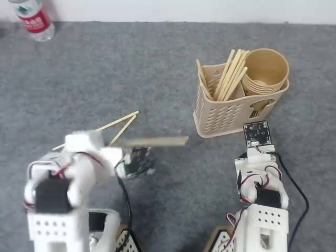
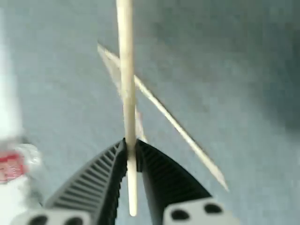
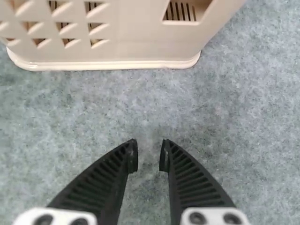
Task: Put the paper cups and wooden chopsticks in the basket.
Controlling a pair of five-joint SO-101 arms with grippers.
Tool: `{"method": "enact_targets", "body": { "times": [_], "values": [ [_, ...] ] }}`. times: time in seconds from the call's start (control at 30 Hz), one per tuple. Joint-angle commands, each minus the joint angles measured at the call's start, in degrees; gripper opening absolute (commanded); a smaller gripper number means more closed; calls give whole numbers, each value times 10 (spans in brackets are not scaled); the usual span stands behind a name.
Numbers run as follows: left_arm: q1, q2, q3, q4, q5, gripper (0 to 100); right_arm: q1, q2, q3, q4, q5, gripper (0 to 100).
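Plainly the coming move turns on where the beige perforated plastic basket (image 1: 220,118) lies from the left arm's fingers (image 2: 108,168). They are clamped on a pale wooden chopstick (image 1: 157,141) whose long axis runs left to right, free tip toward the basket, which stands well apart to the far right. The right arm's fingers (image 3: 117,164), nearly closed on nothing, sit just near of the basket, so that arm is closer. Inside the basket, a bundle of chopsticks (image 1: 231,73) leans in the left part and stacked tan paper cups (image 1: 268,71) fill the right. Two loose chopsticks (image 1: 123,118) lie on the grey carpeted surface (image 1: 157,68) by the left arm.
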Motion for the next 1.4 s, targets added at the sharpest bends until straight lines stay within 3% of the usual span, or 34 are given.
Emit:
{"method": "enact_targets", "body": {
  "times": [0.0,0.2,0.3,0.43,0.53,0.7,0.83,1.0,1.2,1.3,1.37],
  "values": [
    [61,-17,-34,-198,380,9,-4,-6,-5,-7,7,97],
    [91,-17,-22,-456,687,10,-4,-6,-5,-7,7,97],
    [156,-16,8,-572,747,11,-4,-6,-5,-7,7,97],
    [270,35,16,-610,764,11,-4,-6,-5,-7,8,97],
    [316,119,-26,-610,768,11,-4,-6,-5,-7,8,97],
    [319,275,-154,-611,867,12,-4,-6,-4,-8,8,97],
    [332,382,-218,-623,871,11,-4,-6,-4,-8,8,97],
    [334,448,-179,-742,870,11,-4,-6,-4,-9,8,97],
    [346,483,-96,-821,869,14,-4,-6,-4,-12,8,97],
    [331,468,-72,-813,855,95,-5,-6,-4,-12,8,97],
    [328,446,-68,-757,856,143,-5,-6,-4,-12,8,97]
  ]
}}
